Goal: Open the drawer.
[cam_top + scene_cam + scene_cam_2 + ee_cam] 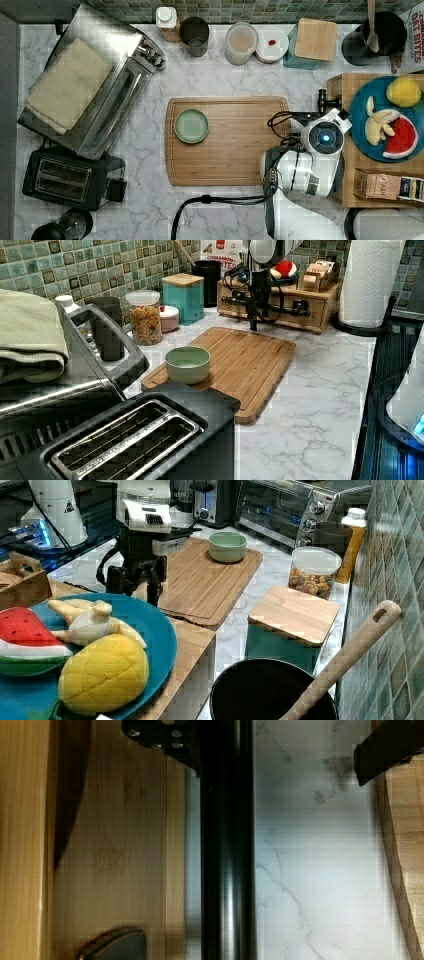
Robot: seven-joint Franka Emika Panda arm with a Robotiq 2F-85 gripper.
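Note:
The drawer [272, 310] is the front of a low light-wood box at the far end of the counter in the left view. Its dark bar handle [292, 303] runs across the front. My gripper [253, 315] hangs straight down over that bar. In the wrist view the handle [227, 850] passes lengthwise between my gripper's [272, 750] two black fingers [387, 747]. One finger sits close beside the bar and the other stands well apart over the marble, so the gripper is open. The drawer front [120, 850] lies just beyond the bar. In the top view my wrist [325, 136] covers most of the handle [322, 101].
A wooden cutting board [227, 141] with a green bowl [191, 125] lies beside the drawer. On top of the box are a blue plate [362, 131] of toy fruit and a tea carton [389, 185]. A teal box with a wooden lid [312, 42], jars, a toaster oven [92, 80] and a toaster [65, 180] line the counter.

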